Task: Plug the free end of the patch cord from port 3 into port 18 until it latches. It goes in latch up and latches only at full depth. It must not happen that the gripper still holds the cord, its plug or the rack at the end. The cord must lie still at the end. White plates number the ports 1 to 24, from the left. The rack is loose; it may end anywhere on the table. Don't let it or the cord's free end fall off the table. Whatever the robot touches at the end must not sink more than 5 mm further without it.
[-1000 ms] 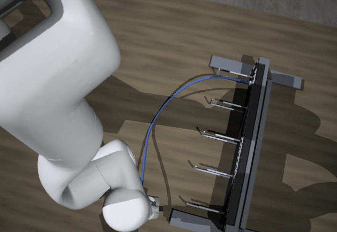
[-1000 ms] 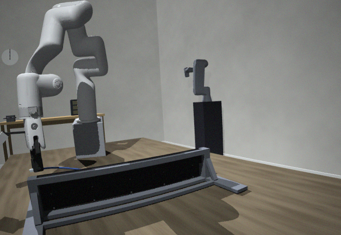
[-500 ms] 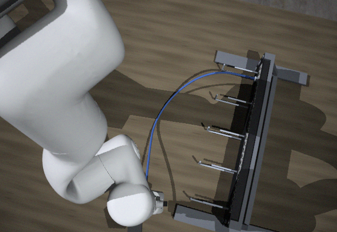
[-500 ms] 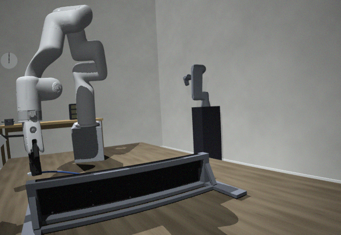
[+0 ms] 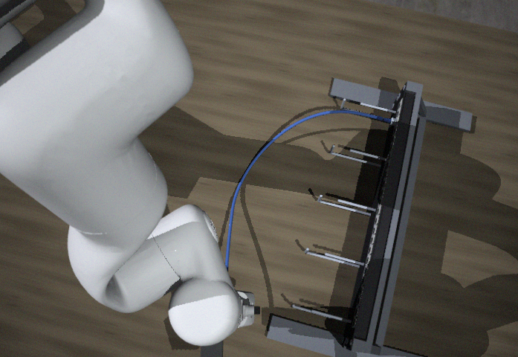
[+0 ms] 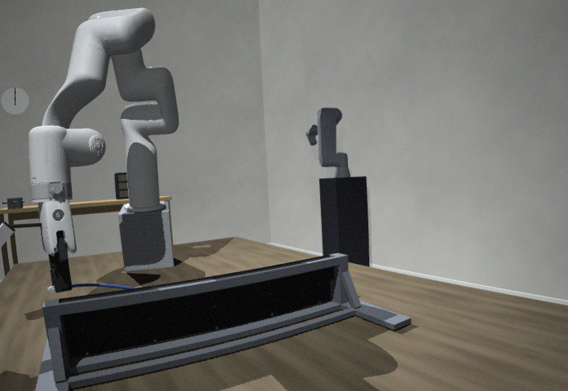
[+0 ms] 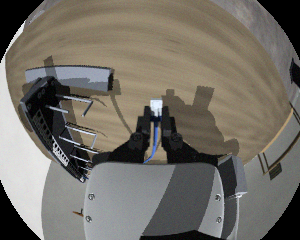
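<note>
A blue patch cord [image 5: 263, 147] runs in an arc from a port near the far end of the grey rack [image 5: 387, 223] to under my wrist. My gripper [image 7: 156, 115] is shut on the cord's free end; the white plug [image 7: 156, 104] sticks out past the fingertips, with the blue cord between the fingers. In the exterior view the gripper [image 6: 60, 278] hangs just above the table, behind the rack's left end [image 6: 53, 322], with the plug [image 6: 51, 288] at its tip. The rack's port face and number plates are too small to read.
Several thin metal rods [image 5: 343, 206] stick out of the rack's front toward the cord. The rack's foot [image 5: 297, 335] lies close to my wrist. A second arm on a black pedestal [image 6: 343, 217] and a side table [image 6: 77, 207] stand at the back.
</note>
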`<state>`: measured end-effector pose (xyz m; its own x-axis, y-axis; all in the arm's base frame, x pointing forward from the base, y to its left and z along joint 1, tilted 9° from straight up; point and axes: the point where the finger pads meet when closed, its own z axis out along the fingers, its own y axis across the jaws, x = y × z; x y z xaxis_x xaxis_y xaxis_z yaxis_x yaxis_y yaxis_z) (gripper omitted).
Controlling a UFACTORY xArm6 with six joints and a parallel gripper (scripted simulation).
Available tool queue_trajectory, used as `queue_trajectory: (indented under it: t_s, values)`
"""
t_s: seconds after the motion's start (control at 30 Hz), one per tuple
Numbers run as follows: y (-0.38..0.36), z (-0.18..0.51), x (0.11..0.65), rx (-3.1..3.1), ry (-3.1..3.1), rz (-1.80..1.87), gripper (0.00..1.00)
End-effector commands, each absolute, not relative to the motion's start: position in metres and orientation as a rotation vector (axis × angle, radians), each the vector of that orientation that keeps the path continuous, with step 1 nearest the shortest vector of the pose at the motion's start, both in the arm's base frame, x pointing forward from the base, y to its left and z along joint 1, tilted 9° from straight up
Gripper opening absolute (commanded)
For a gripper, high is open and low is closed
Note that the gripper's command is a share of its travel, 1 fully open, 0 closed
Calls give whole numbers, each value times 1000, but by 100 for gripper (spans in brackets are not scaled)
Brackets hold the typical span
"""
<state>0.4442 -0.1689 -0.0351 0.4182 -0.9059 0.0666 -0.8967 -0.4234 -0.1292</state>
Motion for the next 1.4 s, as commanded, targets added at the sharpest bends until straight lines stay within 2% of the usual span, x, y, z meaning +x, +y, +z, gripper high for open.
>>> queue_trajectory:
  t_s: [0.0, 1.37]
  values:
    - [-162, -31, 450, -2633, 1568, -202, 0]
    - [-34, 14, 518, -3133, 105, -216, 0]
